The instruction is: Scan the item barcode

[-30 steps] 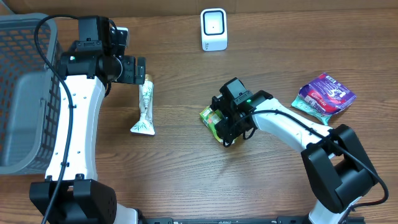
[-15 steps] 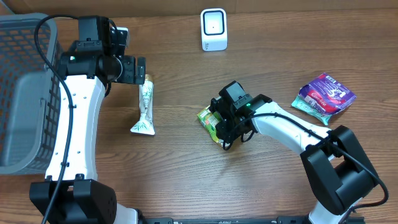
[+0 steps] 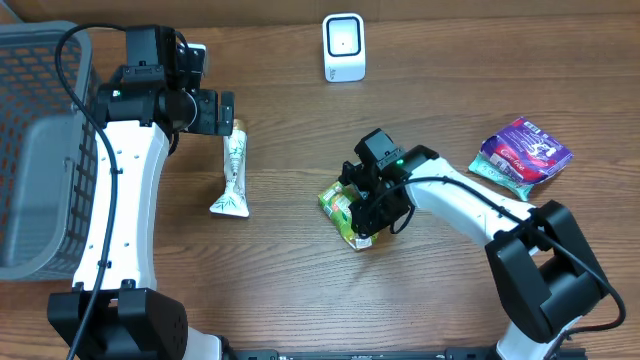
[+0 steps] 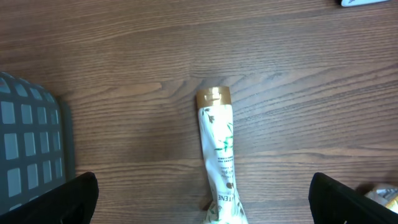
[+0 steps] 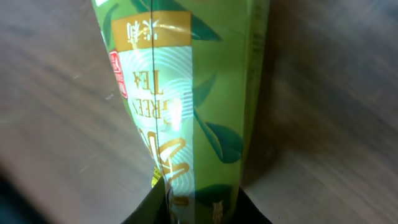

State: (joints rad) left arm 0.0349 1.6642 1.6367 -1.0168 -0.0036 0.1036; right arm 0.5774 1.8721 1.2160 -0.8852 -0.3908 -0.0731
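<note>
R gripper [image 5: 198, 208]: jaws just closed, pinching green foil tea pouch [image 5: 186, 112] | L gripper [image 3: 215, 112]: jaws open, idle | 1 item secured, scan pending

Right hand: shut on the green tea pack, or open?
Shut on it: the right wrist view shows the green tea pack creased and pinched in the right hand.

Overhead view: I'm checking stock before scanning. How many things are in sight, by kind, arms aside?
Packets: 2 (green tea packet, purple and teal packet)
Tube: 1
Scanner: 1
Basket: 1
Total: 5
</note>
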